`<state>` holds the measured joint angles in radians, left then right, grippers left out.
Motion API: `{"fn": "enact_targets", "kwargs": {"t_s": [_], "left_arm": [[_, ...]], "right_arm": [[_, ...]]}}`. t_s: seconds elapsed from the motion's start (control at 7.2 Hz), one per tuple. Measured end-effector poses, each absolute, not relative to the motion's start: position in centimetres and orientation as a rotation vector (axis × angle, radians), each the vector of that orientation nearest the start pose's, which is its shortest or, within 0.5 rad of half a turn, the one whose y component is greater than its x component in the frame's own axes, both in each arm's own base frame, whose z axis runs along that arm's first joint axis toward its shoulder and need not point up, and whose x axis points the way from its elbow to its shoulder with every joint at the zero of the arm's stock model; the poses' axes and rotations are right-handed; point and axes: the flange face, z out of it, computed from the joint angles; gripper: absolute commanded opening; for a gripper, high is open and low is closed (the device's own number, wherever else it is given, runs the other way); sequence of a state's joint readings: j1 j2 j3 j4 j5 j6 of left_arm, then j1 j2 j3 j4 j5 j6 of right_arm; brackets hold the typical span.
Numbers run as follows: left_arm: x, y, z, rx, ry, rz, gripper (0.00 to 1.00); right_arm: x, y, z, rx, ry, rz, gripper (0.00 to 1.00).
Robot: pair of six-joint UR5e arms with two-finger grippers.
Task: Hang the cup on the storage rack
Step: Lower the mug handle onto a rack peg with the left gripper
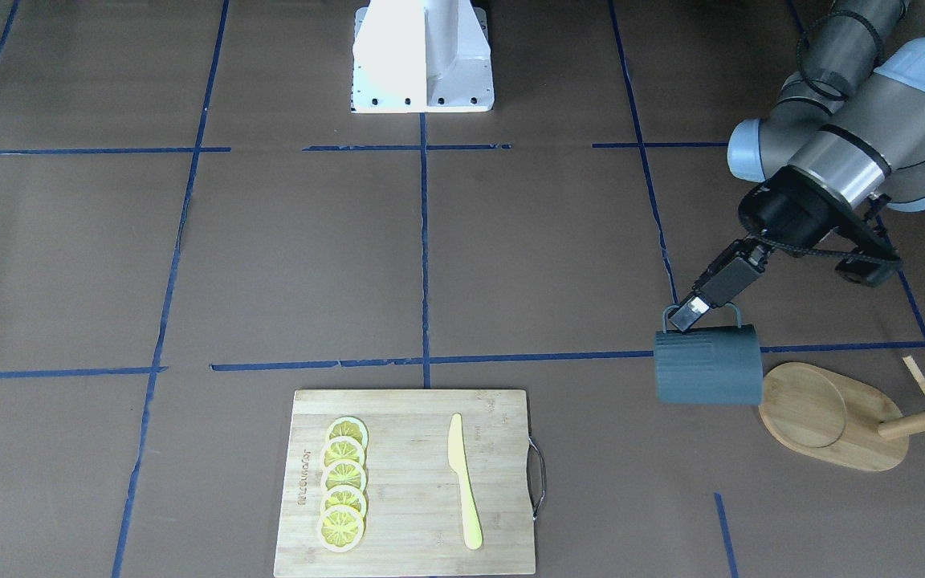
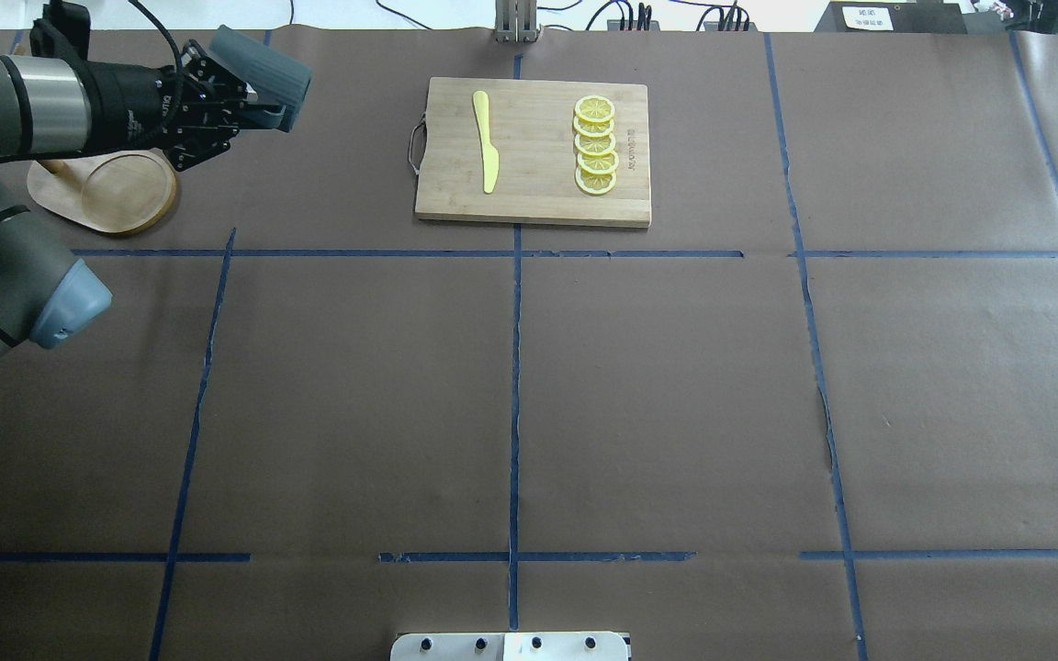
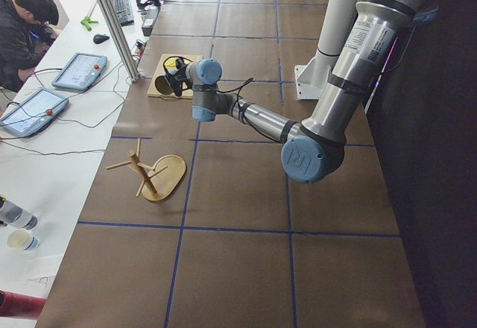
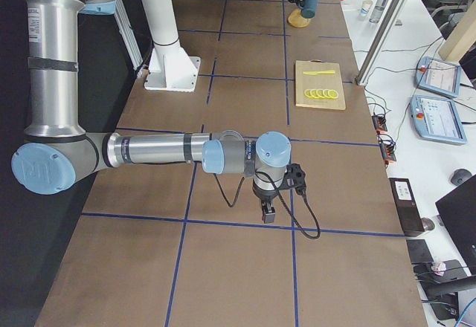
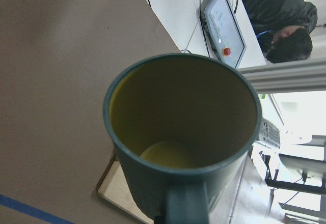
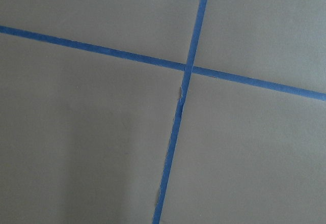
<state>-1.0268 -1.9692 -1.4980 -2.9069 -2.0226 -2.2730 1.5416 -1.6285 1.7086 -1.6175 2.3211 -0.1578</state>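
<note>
My left gripper (image 1: 688,315) is shut on the squarish handle of the dark teal-grey ribbed cup (image 1: 708,366). It holds the cup on its side in the air, just beside the storage rack (image 1: 830,416). The overhead view shows the cup (image 2: 263,77) out past the rack's oval bamboo base (image 2: 128,191). The left wrist view looks into the cup's yellow inside (image 5: 183,117). The rack's post and pegs (image 3: 143,170) stand in the exterior left view. My right gripper (image 4: 269,212) hangs well above the table far from the cup. I cannot tell whether it is open or shut.
A bamboo cutting board (image 1: 406,482) with a metal handle holds several lemon slices (image 1: 343,494) and a yellow knife (image 1: 462,480). The white robot base (image 1: 422,56) is at the middle of the table's near edge. An operator (image 3: 22,30) and tablets sit beyond the far edge.
</note>
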Motion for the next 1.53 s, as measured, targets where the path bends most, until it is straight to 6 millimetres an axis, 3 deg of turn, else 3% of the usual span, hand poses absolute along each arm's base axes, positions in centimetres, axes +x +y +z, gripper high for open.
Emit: {"fn": "enact_targets", "kwargs": {"t_s": [0.28, 0.83, 1.53], "left_arm": [[19.8, -58.5, 33.3, -0.202, 1.856, -1.072, 0.0], [13.7, -59.9, 41.4, -0.315, 2.039, -1.161, 0.0], [10.4, -58.9, 49.0, -0.417, 2.128, -1.208, 0.0]], "right_arm": [[5.2, -47.2, 62.3, 0.093, -0.747, -0.195, 1.0], [5.2, -47.3, 61.8, 0.108, -0.745, -0.201, 1.0], [5.2, -47.4, 60.6, 0.13, -0.743, -0.206, 1.0]]}}
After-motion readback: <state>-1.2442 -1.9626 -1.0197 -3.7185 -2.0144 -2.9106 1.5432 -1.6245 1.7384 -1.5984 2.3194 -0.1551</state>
